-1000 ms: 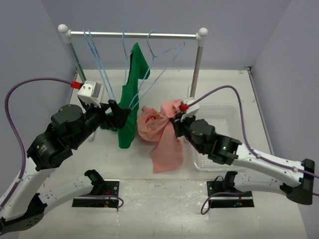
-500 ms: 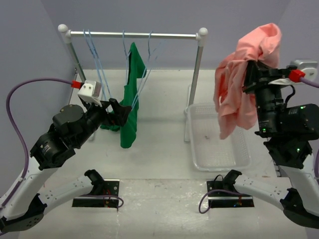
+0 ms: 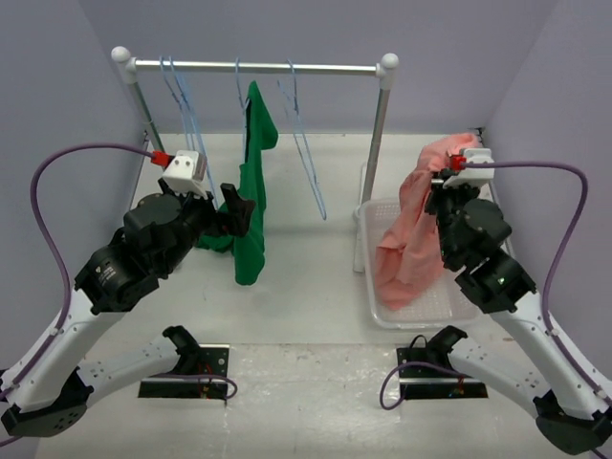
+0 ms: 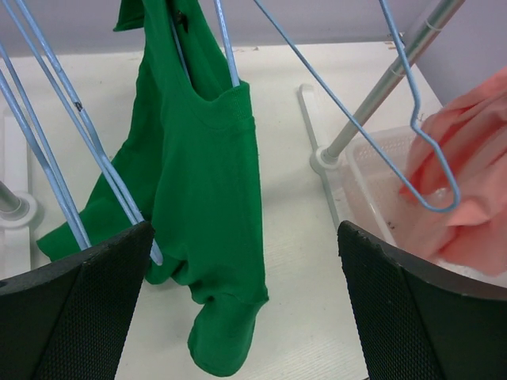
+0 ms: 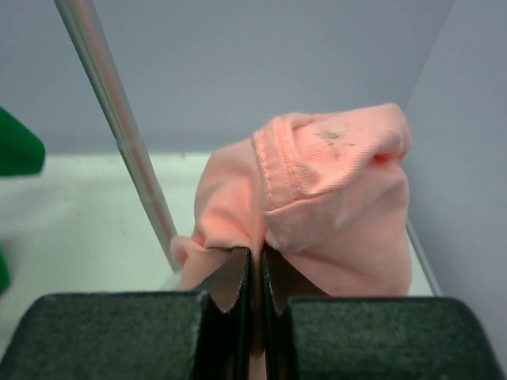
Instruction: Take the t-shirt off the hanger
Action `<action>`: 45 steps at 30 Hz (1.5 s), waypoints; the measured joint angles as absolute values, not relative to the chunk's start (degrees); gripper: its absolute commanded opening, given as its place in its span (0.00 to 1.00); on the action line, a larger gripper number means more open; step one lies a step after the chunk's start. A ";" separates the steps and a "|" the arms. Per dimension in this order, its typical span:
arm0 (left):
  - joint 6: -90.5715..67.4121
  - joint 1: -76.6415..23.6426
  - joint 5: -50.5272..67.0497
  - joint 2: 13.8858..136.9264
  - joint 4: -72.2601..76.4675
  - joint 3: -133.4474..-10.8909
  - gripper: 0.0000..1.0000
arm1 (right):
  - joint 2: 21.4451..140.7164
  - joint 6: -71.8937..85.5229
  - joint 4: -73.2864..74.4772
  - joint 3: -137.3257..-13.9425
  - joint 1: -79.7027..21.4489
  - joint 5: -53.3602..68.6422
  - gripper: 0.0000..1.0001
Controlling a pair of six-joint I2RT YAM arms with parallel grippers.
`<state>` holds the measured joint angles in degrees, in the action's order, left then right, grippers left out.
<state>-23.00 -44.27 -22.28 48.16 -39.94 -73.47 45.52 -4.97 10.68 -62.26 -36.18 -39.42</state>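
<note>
My right gripper [image 3: 442, 194] is shut on a bunched fold of the salmon-pink t-shirt [image 3: 409, 251]. The shirt hangs from it and drapes down into the clear bin [image 3: 449, 311]. In the right wrist view the jaws [image 5: 257, 265] pinch the pink cloth [image 5: 333, 198] tightly. The bare light-blue hanger [image 3: 313, 172] hangs from the rail, tilted, free of the shirt. It also shows in the left wrist view [image 4: 432, 207], with the pink shirt [image 4: 467, 190] behind it. My left gripper [image 3: 239, 206] is open and empty next to the green t-shirt.
A dark green t-shirt [image 3: 251, 229] hangs on another hanger from the grey rail [image 3: 258, 67]; it fills the left wrist view [image 4: 206, 198]. Several more blue hangers [image 3: 182, 105] hang at the rail's left. The rail's right post [image 3: 378, 134] stands beside the bin.
My right arm pulled the pink t-shirt off the hanger, swung it high to the right, then lowered it over the bin. The freed hanger swung back under the rail. My left gripper barely moved.
</note>
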 measured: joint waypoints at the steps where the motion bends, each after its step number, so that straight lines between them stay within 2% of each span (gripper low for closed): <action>1: -23.00 -44.27 -22.37 48.34 -39.97 -73.47 1.00 | 45.21 -2.70 11.62 -59.48 -35.81 -39.35 0.00; 8: -23.31 -44.27 -23.07 48.45 -40.05 -73.47 1.00 | 45.12 12.03 16.95 -45.28 -34.54 -40.14 0.00; 14: -23.92 -44.27 -23.88 48.66 -40.84 -73.49 1.00 | 48.45 26.17 22.26 -39.64 -34.04 -38.85 0.00; 18: -24.71 -44.27 -24.36 48.90 -41.45 -73.49 1.00 | 54.76 37.30 29.52 -38.68 -33.63 -37.98 0.00; 19: -24.84 -44.27 -24.47 49.04 -41.50 -73.49 1.00 | 56.31 39.51 31.33 -38.68 -33.39 -37.91 0.07; 22: -25.06 -44.27 -24.56 49.69 -41.71 -73.54 1.00 | 59.13 46.04 36.49 -38.70 -32.75 -36.40 0.88; 23: -25.12 -44.27 -24.56 49.93 -41.76 -73.60 1.00 | 59.22 47.31 37.71 -38.70 -32.62 -35.86 0.99; 30: -25.98 -44.27 -24.36 50.57 -42.50 -74.15 1.00 | 52.62 47.90 44.86 -45.63 -32.56 -33.41 0.99; 36: -26.02 -44.27 -23.46 50.63 -43.33 -74.72 1.00 | 42.00 39.27 41.54 -55.81 -32.56 -31.14 0.99; 45: -28.45 -44.27 -27.62 46.44 -47.55 -74.78 1.00 | 34.13 34.28 41.98 -60.12 -32.56 -30.79 0.99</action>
